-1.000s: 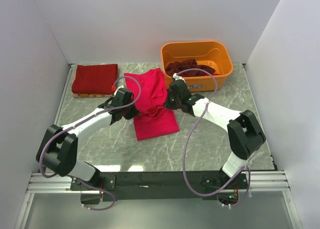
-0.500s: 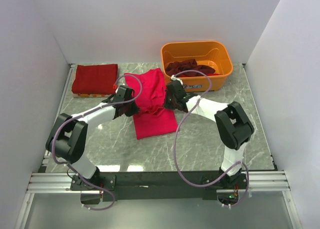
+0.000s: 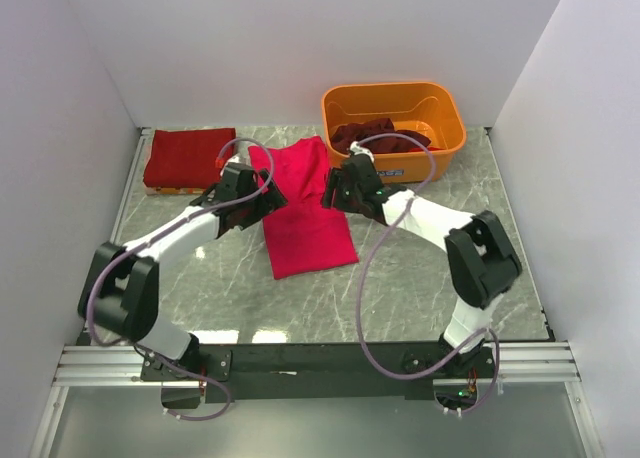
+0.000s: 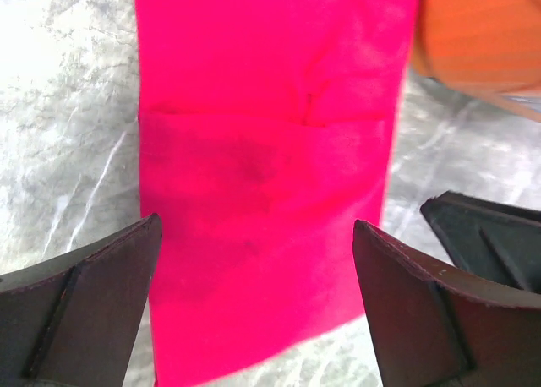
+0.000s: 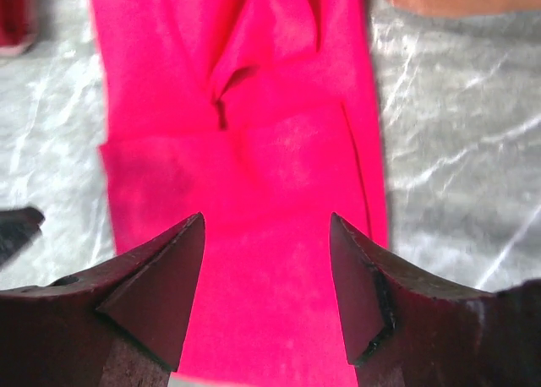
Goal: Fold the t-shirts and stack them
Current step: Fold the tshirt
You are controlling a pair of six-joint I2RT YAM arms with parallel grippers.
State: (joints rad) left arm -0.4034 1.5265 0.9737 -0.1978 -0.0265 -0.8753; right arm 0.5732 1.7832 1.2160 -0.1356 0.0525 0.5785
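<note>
- T-shirt in bright pink-red (image 3: 310, 240) lies flat in the middle of the table (image 3: 430, 268), folded lengthwise into a long narrow band; its far end comes near the orange tub (image 3: 452, 143)
- More t-shirts in dark maroon (image 3: 378, 135) are crumpled inside the tub, and one dark red folded shirt (image 3: 190, 158) rests at the far left corner, well apart from the band
- Left gripper (image 3: 268, 202) hovers at the left edge of the band, jaws spread wide, with nothing between them; its own camera shows only flat cloth (image 4: 262, 150) below
- Right gripper (image 3: 333, 194) hovers at the right edge, jaws also apart and holding nothing; a crosswise crease and a small pucker show in the cloth (image 5: 245, 193) under it
- I judge the cloth to be light, soft and limp: it keeps no shape, and it will sag and open if it is lifted at one point only
- The best hold is probably at the two corners of one short end, pinching all layers together, so that both arms carry that end over the other without the layers sliding
</note>
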